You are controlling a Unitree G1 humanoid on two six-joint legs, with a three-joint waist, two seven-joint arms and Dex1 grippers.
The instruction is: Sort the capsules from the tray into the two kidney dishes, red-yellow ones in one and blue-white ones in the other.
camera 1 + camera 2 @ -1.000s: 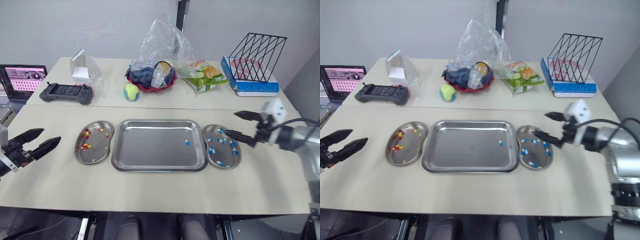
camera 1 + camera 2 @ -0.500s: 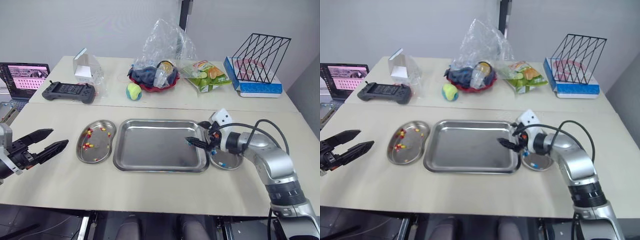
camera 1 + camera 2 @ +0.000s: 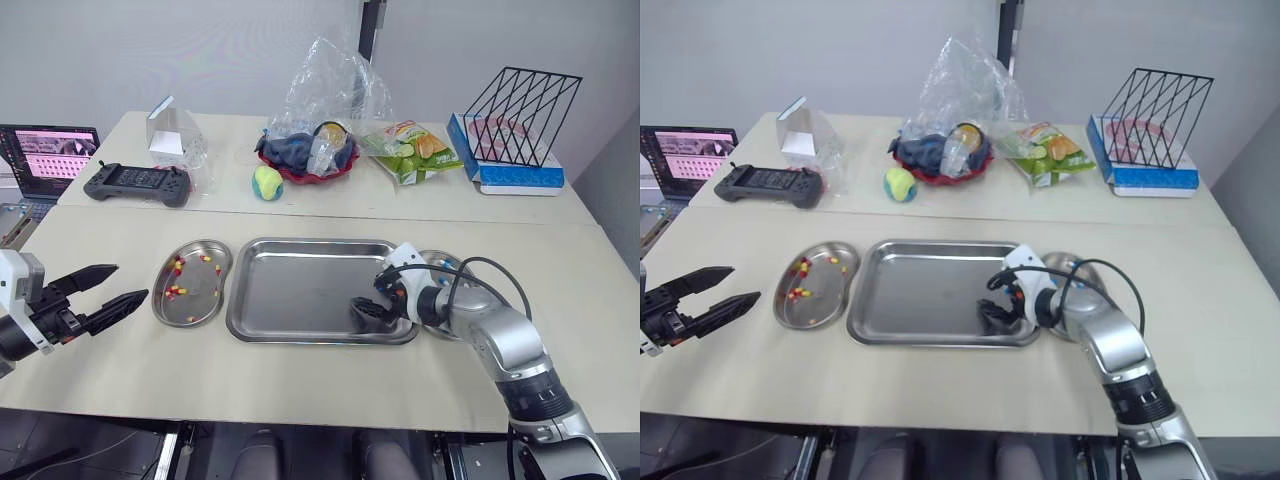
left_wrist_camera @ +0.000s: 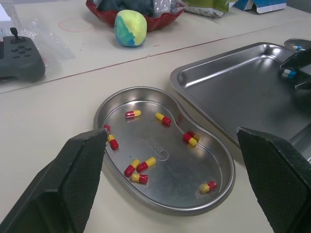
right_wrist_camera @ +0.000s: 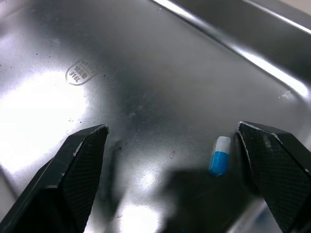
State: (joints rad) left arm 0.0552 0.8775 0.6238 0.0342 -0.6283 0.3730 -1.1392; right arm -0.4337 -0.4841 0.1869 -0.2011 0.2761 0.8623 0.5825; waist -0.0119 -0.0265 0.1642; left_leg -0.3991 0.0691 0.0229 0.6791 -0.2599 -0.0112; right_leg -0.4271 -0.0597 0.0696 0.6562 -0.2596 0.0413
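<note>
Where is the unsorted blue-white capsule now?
In the right wrist view the capsule lies in the tray, toward its right end, between the right gripper's open fingers.

Robotics test room of office character. Two pale tabletops point(image 3: 300, 380) stand edge to edge before a bare grey wall point(image 3: 150, 50); a laptop point(image 3: 45, 155) with a lit screen sits at the left, near a handheld controller point(image 3: 136, 184); a steel tray point(image 3: 300, 290) lies between kidney dishes point(image 3: 197, 300), set out in a row; a wire file rack point(image 3: 515, 115), a snack packet point(image 3: 410, 150), a ball point(image 3: 265, 182) and a plastic bag point(image 3: 325, 95) lie loose at the back.
</note>
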